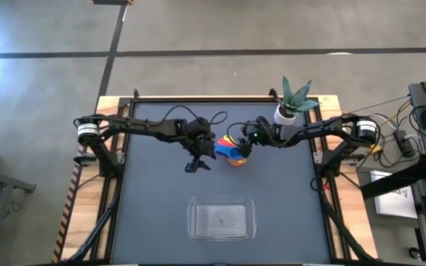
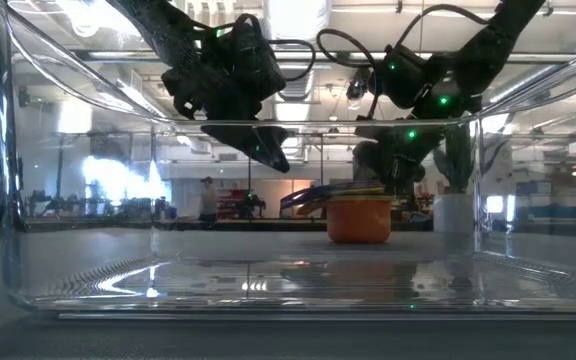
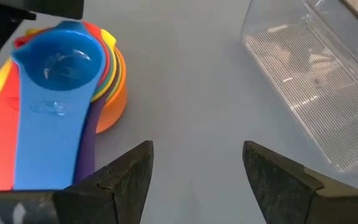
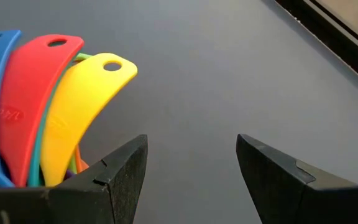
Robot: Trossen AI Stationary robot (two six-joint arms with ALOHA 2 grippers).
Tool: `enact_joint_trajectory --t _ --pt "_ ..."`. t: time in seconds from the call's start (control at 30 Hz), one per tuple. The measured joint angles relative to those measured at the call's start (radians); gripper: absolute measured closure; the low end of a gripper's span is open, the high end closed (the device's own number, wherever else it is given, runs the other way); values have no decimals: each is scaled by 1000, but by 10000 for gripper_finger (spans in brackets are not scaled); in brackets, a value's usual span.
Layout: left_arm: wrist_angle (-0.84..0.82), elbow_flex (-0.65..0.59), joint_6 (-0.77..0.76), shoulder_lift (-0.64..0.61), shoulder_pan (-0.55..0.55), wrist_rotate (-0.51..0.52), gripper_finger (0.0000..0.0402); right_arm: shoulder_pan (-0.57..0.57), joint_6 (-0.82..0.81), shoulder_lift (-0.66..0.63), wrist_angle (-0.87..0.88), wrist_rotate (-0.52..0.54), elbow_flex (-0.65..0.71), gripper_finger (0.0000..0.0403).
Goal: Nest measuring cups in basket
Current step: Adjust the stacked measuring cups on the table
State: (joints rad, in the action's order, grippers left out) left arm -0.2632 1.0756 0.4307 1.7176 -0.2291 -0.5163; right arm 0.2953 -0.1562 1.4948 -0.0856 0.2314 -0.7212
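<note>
The measuring cups sit nested in one stack (image 1: 232, 152) on the dark mat, the orange one at the bottom resting on its base (image 2: 359, 220) and the blue one on top (image 3: 58, 81). Their flat handles fan out: blue, red and yellow (image 4: 73, 106). My left gripper (image 3: 197, 174) is open and hovers beside the stack (image 1: 198, 164), toward the table's left. My right gripper (image 4: 191, 168) is open too, beside the bowl end of the stack (image 1: 242, 146). The clear basket (image 1: 221, 219) stands near the table's near edge, with nothing in it.
A white pot with a green plant (image 1: 285, 113) stands behind the right arm near the far edge. The basket's clear wall (image 2: 8, 200) fills the low view's foreground. Bare mat (image 1: 154, 207) lies between the stack and the basket.
</note>
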Motion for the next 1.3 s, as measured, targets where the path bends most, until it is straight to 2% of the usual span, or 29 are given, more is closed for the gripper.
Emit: enact_joint_trajectory --t 0.4,0.63,0.87,1.07,1.3 --pt "91 -4 -6 0 0 -61 170 0 -11 0 1 -8 0 165" --pt "159 4 0 72 0 -73 170 0 -8 -1 -2 -30 -9 165" --pt "-16 145 33 197 -4 -68 171 0 -6 -2 4 -37 -11 165" --pt "-196 287 78 302 -11 2 171 0 -2 -2 -2 -118 -12 165" --pt "-291 382 100 364 -21 7 171 -1 5 -2 7 -153 -12 165"
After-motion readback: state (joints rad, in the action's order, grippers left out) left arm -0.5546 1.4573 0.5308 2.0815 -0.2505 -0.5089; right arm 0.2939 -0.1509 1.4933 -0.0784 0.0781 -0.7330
